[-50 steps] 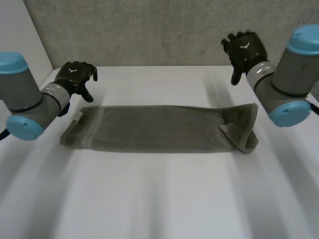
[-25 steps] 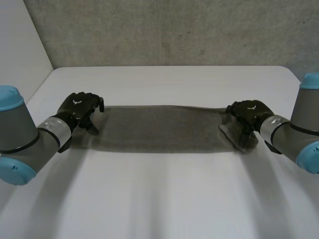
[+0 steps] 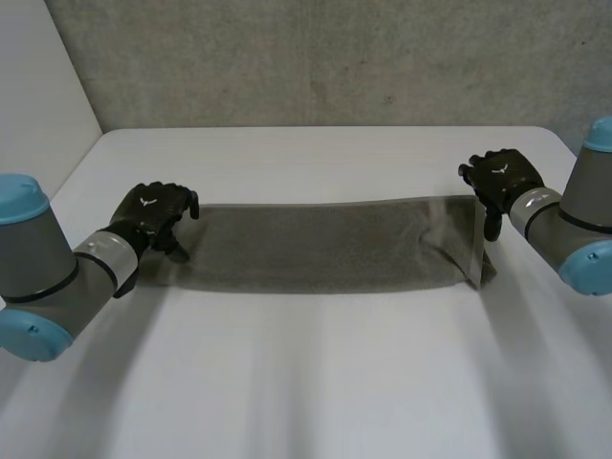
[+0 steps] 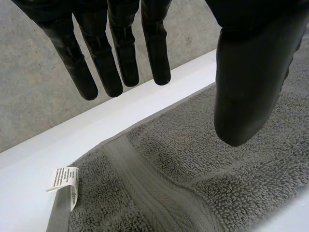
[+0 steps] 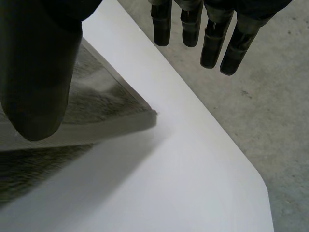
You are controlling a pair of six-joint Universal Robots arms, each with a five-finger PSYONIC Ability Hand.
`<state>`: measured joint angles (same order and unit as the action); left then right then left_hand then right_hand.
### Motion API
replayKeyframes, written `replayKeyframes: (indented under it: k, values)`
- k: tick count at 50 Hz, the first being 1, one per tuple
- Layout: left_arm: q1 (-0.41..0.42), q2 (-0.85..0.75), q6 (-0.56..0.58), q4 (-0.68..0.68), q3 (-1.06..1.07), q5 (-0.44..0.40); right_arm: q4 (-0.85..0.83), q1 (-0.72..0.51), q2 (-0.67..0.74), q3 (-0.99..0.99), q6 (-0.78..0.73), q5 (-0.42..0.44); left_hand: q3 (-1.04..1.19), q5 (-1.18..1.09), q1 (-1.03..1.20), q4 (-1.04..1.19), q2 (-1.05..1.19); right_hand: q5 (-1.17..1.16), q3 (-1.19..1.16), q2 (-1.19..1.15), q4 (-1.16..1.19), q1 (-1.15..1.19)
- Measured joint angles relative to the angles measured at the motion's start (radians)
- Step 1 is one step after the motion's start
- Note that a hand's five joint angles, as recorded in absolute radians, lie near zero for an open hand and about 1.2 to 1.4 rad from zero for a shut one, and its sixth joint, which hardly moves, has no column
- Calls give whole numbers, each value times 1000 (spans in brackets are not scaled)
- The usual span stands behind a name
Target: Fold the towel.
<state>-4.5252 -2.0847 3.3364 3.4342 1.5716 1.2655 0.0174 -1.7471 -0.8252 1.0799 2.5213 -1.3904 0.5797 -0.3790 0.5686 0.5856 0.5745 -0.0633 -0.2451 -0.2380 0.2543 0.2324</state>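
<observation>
A long grey towel [image 3: 316,244] lies folded into a strip across the white table [image 3: 316,382]. My left hand [image 3: 148,212] hovers over its left end, fingers straight and thumb apart, holding nothing. In the left wrist view that hand [image 4: 248,87] hangs above the towel [image 4: 193,169] near a white label [image 4: 63,178]. My right hand [image 3: 502,177] is at the far right corner of the towel, where a flap [image 3: 475,244] stands up. In the right wrist view its thumb [image 5: 38,72] is over the towel's corner [image 5: 101,104], and its straight fingers [image 5: 212,41] reach past the table's edge.
A grey wall [image 3: 316,57] rises behind the table's far edge [image 3: 316,129]. The table's right far corner [image 5: 251,179] lies close to my right hand, with concrete floor [image 5: 270,96] beyond it. Bare tabletop stretches in front of the towel.
Both hands came down from above to the towel's ends. The right hand then moved from over the right end back to its far corner, and the flap there now stands up.
</observation>
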Motion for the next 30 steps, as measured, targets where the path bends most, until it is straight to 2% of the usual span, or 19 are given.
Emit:
replayKeyframes:
  k: [6,14,20,30]
  values:
    - [0,1,0,4,7,0,-3,-20,-81,130,21,6,0,0,0,0,0,0,0,0,0,0]
    - [1,2,0,5,15,0,-7,-19,-138,259,149,19,0,0,0,0,0,0,0,0,0,0]
    - [4,2,0,7,18,0,-31,-8,-111,275,201,19,0,1,0,0,0,-41,-30,-37,24,47]
    - [4,2,1,24,31,-1,-101,13,-26,246,203,14,0,1,0,0,0,-181,-166,-172,159,167]
